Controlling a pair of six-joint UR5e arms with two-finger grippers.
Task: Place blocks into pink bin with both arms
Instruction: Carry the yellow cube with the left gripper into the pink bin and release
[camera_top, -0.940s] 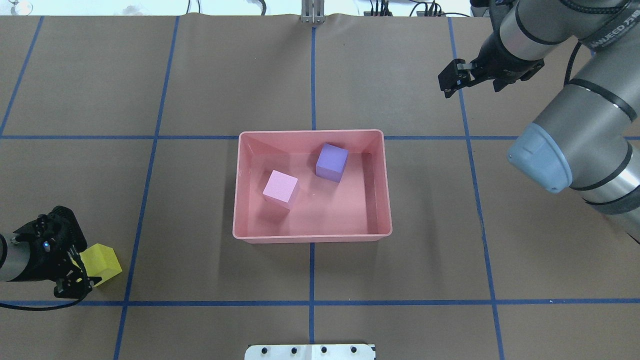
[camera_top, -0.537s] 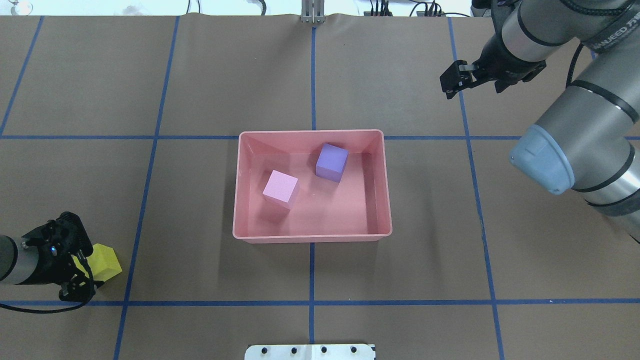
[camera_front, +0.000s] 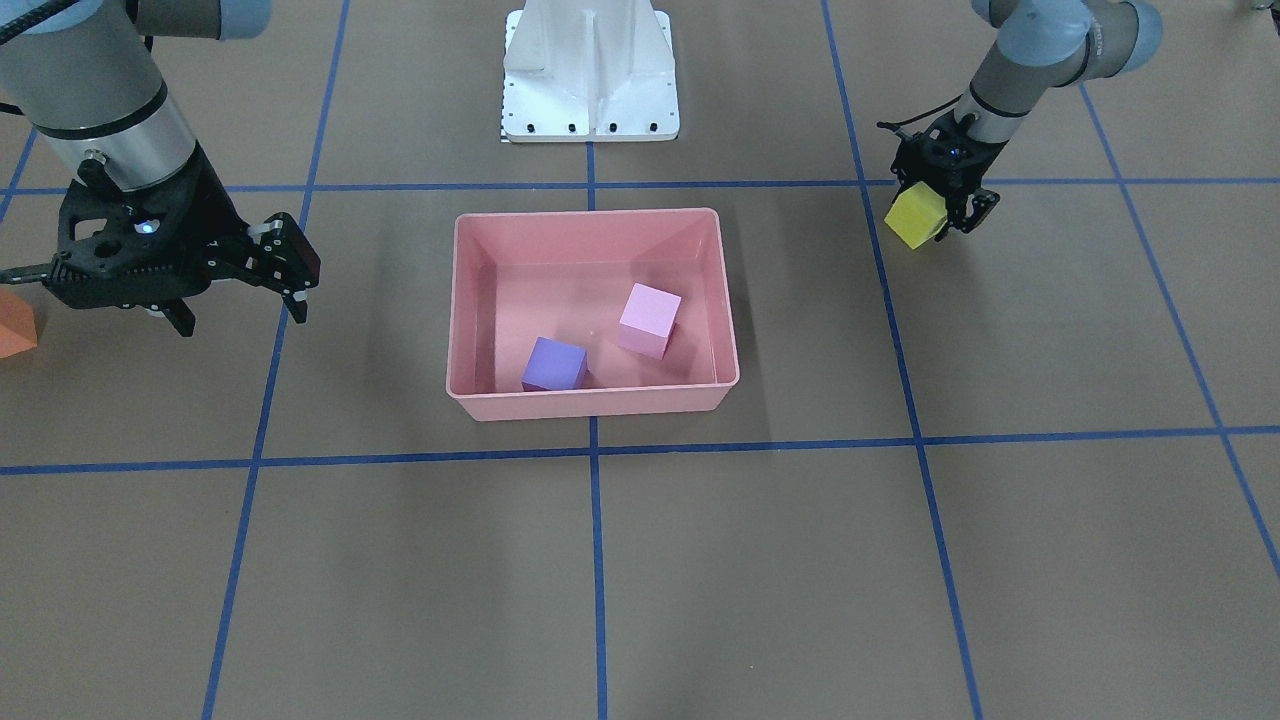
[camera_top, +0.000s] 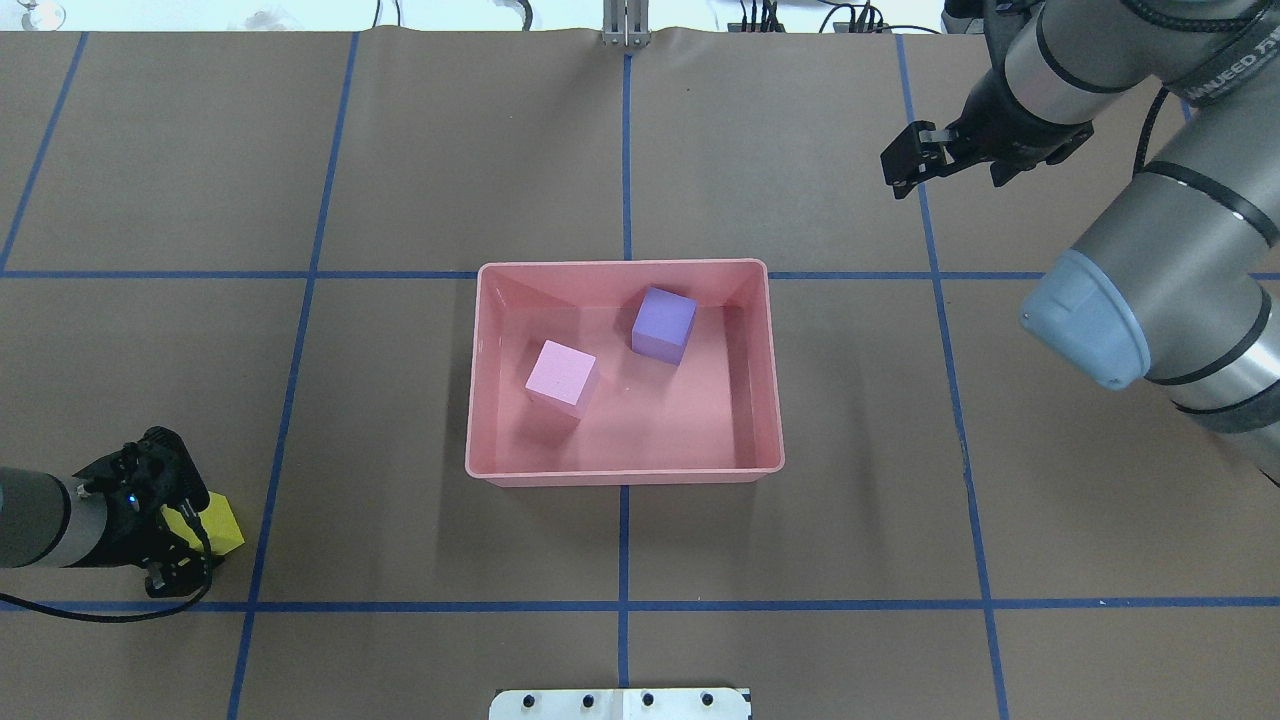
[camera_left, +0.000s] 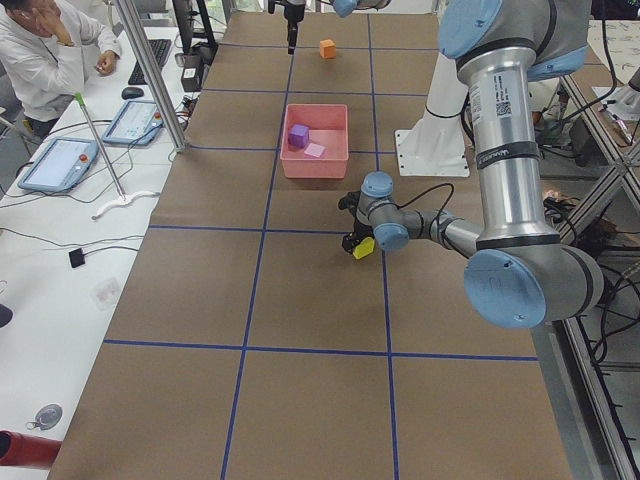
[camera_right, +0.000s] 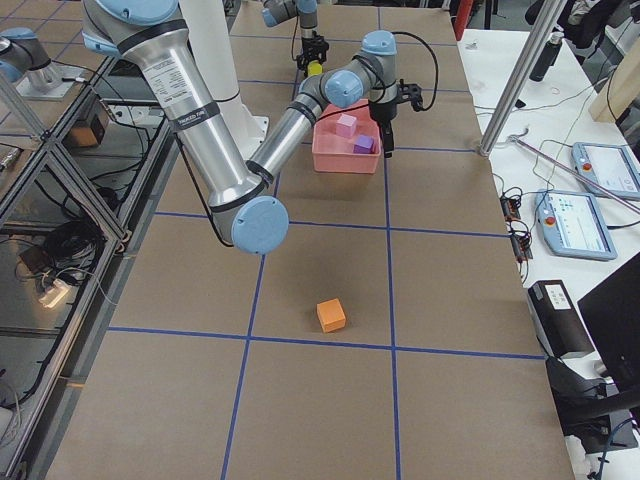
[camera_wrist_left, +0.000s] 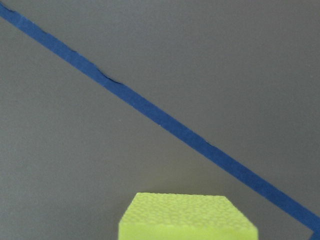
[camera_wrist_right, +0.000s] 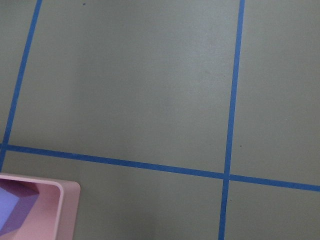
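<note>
Yellow block (camera_front: 913, 216), upper right, sits inside the left claw (camera_front: 942, 212) for carrying to the bin (camera_front: 590, 403) (grip: cannot tell); right claw (camera_front: 295, 265) spread.

We see the left arm (camera_top: 35, 520) lying low and nearly level, reaching in at the left edge of the table (camera_top: 400, 150), on the robot's side. Its left gripper (camera_top: 190, 535) points down, the fingers (camera_front: 975, 205) astride a yellow block (camera_top: 225, 525) (whether they press it, we cannot tell). The right arm (camera_top: 1150, 270) stands high with its elbow bent, the forearm slanting toward the table's far right corner. There the right gripper (camera_top: 985, 148) hangs above the table, tilted downward, its fingers (camera_top: 905, 160) spread wide apart.
</note>
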